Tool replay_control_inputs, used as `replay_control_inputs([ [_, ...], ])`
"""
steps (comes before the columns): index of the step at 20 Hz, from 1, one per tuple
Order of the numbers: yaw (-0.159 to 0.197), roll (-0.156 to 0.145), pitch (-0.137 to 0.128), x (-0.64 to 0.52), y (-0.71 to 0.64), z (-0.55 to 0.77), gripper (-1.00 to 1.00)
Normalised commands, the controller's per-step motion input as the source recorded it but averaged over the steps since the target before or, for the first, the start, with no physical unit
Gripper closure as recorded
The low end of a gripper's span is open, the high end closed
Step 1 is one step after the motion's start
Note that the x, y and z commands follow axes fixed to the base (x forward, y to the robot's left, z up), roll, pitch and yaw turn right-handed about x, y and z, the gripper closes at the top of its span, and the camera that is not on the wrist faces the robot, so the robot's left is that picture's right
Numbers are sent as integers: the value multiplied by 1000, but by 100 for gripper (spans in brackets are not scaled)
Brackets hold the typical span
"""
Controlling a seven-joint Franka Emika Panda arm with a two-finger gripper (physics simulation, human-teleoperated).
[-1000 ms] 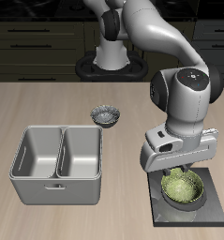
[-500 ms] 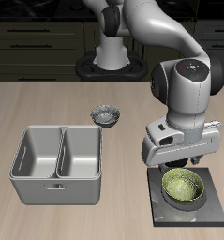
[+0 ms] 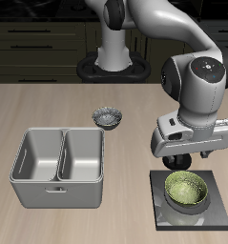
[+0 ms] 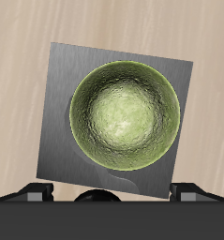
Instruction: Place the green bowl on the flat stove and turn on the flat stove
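The green bowl [image 3: 186,191] sits upright on the flat stove [image 3: 165,217] near the table's front edge. In the wrist view the bowl [image 4: 125,114] fills the middle of the dark square stove plate [image 4: 65,84]. My gripper [image 3: 186,162] hangs above the stove's back edge, behind the bowl, and is not touching it. It is open and empty, and its two fingertips [image 4: 33,193] stand wide apart. A dark round shape [image 4: 102,197] at the stove's back edge looks like the knob. The knob is visible just beneath the gripper in the exterior view.
A grey two-compartment metal basin [image 3: 58,164] stands beside the stove, across a strip of bare table. A small grey-white bowl [image 3: 108,117] sits farther back, behind the basin.
My gripper has risen up from the bowl. The green bowl stays on the stove, released.
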Motion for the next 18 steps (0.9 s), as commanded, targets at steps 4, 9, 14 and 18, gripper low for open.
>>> replay_control_inputs([
  [4,-108,5,6,-347,103,86,-100],
  [9,-54,0,-17,-329,99,77,-100],
  [14,-81,-16,-54,-422,-55,180,-100],
  [18,-12,-18,-40,-155,-80,56,-100],
])
